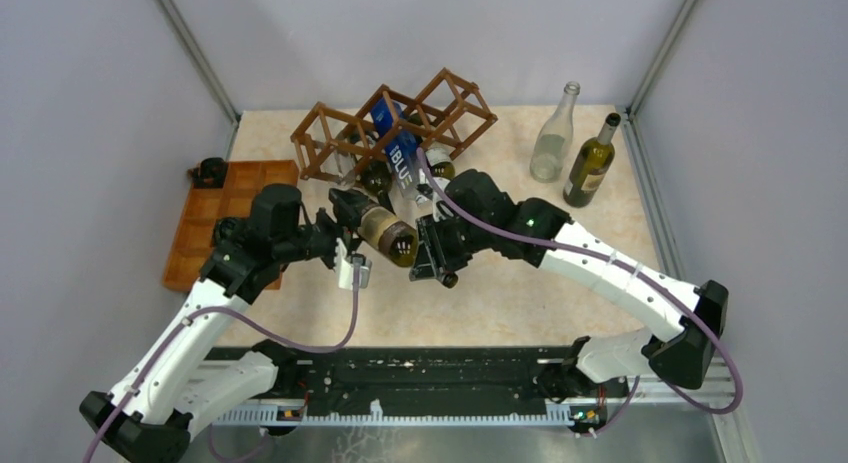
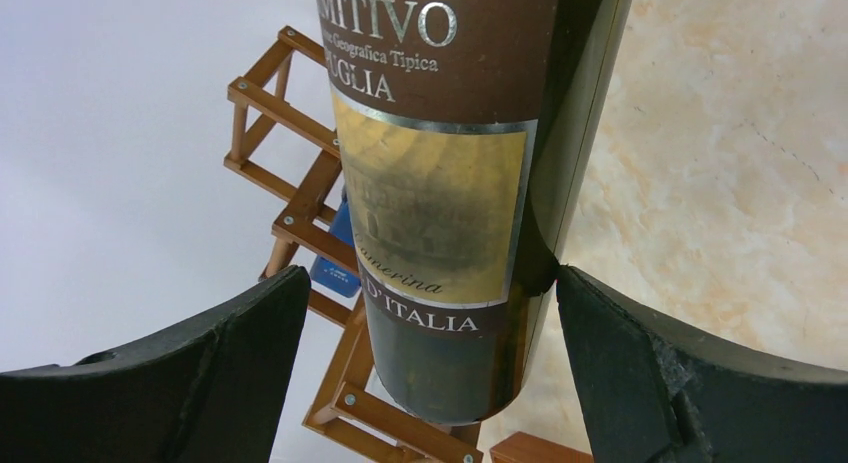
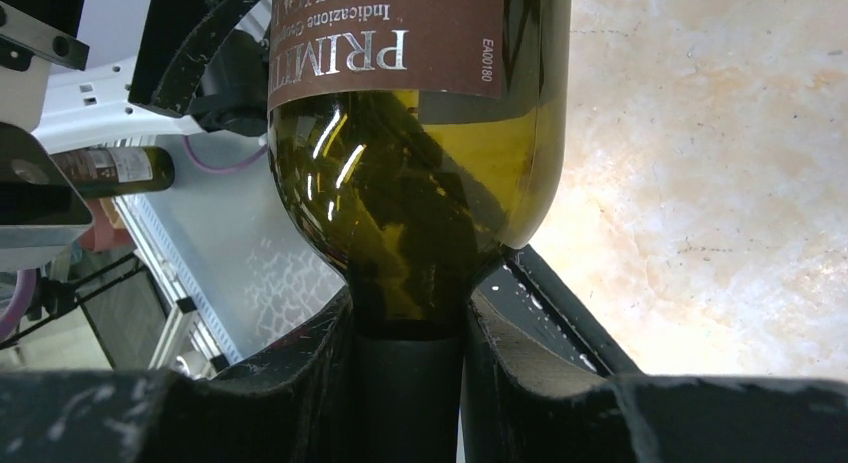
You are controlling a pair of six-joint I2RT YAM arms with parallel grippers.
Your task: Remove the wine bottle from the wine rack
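Observation:
The wine bottle (image 1: 385, 230), dark green glass with a brown and gold label, hangs in the air in front of the wine rack (image 1: 330, 133), a reddish-brown stick lattice at the back of the table. My right gripper (image 3: 412, 318) is shut on the bottle's dark neck, and its shoulder (image 3: 420, 183) rises just beyond the fingers. My left gripper (image 2: 430, 283) is open. Its fingers (image 2: 250, 373) stand either side of the bottle's base end (image 2: 440, 183), with a clear gap on the left. The rack (image 2: 300, 233) shows behind the bottle.
A blue-labelled clear bottle (image 1: 398, 153) and a dark one (image 1: 375, 175) lie in the rack. A clear empty bottle (image 1: 555, 133) and a green bottle (image 1: 590, 163) stand at the back right. An orange-brown compartment tray (image 1: 215, 223) lies at the left. Grey walls enclose the table.

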